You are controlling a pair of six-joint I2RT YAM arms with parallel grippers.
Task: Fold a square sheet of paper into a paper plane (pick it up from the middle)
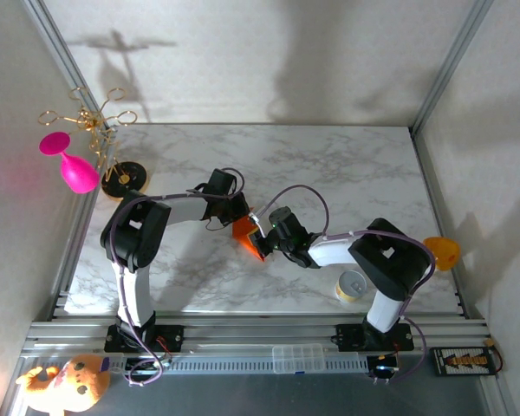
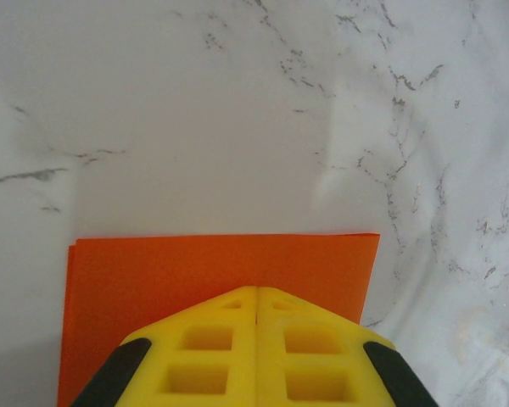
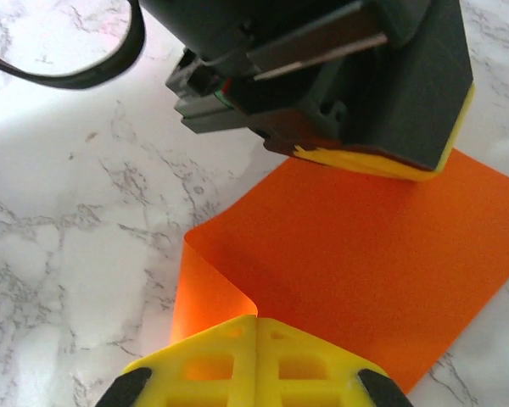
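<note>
On veined marble tabletop, smooth orange sheet, edge curled.

The left arm rises to a bent elbow, its forearm running right; the right arm mirrors it, forearm running left, so the wrists nearly meet. The left gripper and the right gripper each have their yellow fingers pressed together, the left pressing down on the square sheet of paper, the right pinching its lifted edge

A white, grey-veined marble tabletop is enclosed by plain white walls; soft shadows are cast at twelve o'clock.
</note>
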